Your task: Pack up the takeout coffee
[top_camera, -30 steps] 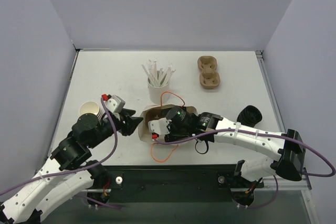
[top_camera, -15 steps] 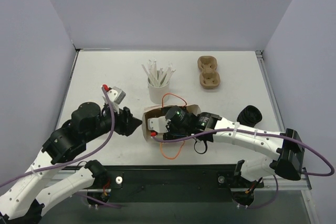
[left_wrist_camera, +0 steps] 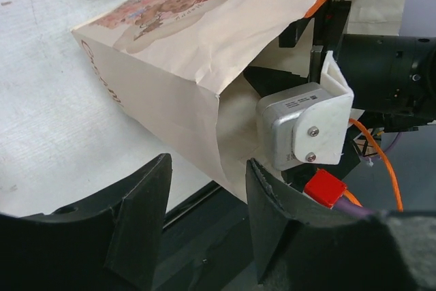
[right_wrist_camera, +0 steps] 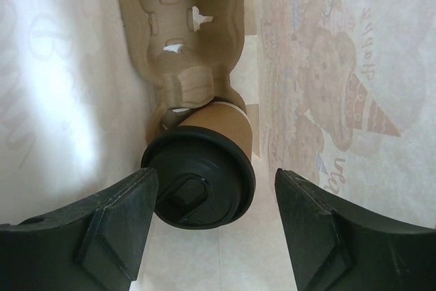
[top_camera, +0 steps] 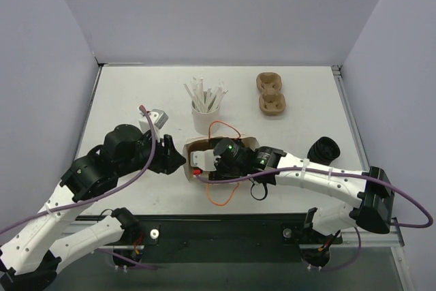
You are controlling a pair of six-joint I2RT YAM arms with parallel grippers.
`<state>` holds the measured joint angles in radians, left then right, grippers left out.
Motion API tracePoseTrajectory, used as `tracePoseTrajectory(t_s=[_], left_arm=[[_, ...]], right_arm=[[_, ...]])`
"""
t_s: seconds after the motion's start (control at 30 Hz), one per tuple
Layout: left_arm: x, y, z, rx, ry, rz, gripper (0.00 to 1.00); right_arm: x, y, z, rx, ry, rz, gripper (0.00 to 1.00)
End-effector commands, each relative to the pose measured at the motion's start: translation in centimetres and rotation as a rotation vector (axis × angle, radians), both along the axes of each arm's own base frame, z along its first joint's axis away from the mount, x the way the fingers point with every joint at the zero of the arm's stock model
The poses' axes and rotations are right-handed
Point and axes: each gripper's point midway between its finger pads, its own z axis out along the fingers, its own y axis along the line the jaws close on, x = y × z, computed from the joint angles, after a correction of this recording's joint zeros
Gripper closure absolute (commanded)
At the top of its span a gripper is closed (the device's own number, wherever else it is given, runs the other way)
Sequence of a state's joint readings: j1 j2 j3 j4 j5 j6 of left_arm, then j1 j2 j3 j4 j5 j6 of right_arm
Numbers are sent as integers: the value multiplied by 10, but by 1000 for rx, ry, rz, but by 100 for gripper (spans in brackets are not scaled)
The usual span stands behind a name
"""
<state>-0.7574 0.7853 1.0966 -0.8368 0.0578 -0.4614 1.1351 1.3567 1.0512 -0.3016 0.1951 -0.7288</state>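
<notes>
left gripper [left_wrist_camera: 208, 161] swung in on paper bag [left_wrist_camera: 170, 93] mouth, fingers apart astride edge | right gripper [right_wrist_camera: 214, 175] spread, seemingly off takeout coffee [right_wrist_camera: 204, 134] | coffee sat in carrier [right_wrist_camera: 184, 32] inside bag | packing nearly done

The takeout coffee [right_wrist_camera: 203, 165] is showing a matt brown kraft paper wall under a smooth, faintly glossy black plastic lid [right_wrist_camera: 199, 183]. The cup carrier [right_wrist_camera: 180, 25] is looking like rough moulded pulp; the printed paper bag [left_wrist_camera: 177, 66] is appearing smooth and matt.
</notes>
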Motion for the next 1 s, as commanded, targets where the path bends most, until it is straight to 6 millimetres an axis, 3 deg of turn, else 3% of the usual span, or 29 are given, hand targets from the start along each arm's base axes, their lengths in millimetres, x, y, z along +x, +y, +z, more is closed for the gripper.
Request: tracePoseTrajectory(t_s=[0.0,0.1,0.37,0.5,0.53,0.63,0.73,0.8,0.83,0.97], left_arm=[[-6,-2,-3,-39,90,41,44],[-5,-4,-13,-76,124,78,45],[9,-14,-18,-124,113,116,54],[15,-23,-25,-87,73,50,74],[19,-23,-25,-81,46,53,88],[30,-18,-24,-63,-52,61,100],[43,-14,-5,-91,-220,72,100],[44,-12,-3,-105,-305,52,100],[44,-14,9,-147,-360,45,100],[45,-17,-3,-123,-372,16,100]], right_arm=[[-1,-5,4,34,-13,-50,30],[-1,-6,3,52,-13,-52,30],[3,-13,9,80,-23,-88,30],[5,-16,15,101,-31,-92,30],[4,-16,16,113,-25,-89,30],[1,-16,24,164,1,-70,30],[-4,-18,32,191,7,-30,29],[-6,-21,32,178,11,-8,30],[-7,-23,30,163,9,0,30],[-5,-27,26,110,-8,27,30]])
